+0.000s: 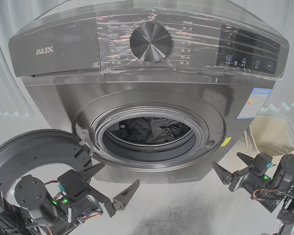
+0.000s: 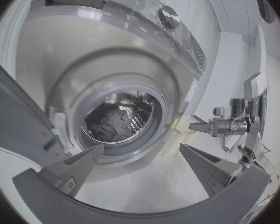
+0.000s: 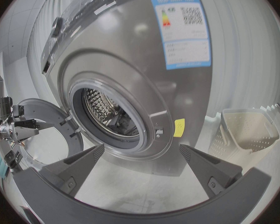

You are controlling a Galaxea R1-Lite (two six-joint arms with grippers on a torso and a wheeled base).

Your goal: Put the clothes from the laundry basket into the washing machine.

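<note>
In the head view the left gripper (image 1: 120,173) sits nearest, low on the left with its fingers spread wide and nothing between them. The right gripper (image 1: 226,159) is low on the right, also open and holding nothing. Between and beyond them stands the washer (image 1: 147,92), its door (image 1: 32,147) swung out on the left, just behind the left gripper. Dark clothes (image 1: 150,129) lie heaped in the drum, well apart from both grippers. The basket (image 1: 274,137) stands beside the washer on the right, behind the right gripper; the washer's corner and the right arm hide part of it.

In the left wrist view the open fingers (image 2: 81,165) frame the drum mouth, with the clothes (image 2: 112,125) inside, beyond the tips. The door's edge cuts across one side. The right gripper (image 2: 196,127) shows farther off, and the washer hides most of the basket.

In the right wrist view the spread fingers (image 3: 208,168) point at the washer's lower front. The rim hides most of the clothes (image 3: 121,123). The basket (image 3: 249,131) stands tilted in the picture, near one finger. The left gripper (image 3: 37,128) shows small before the door.
</note>
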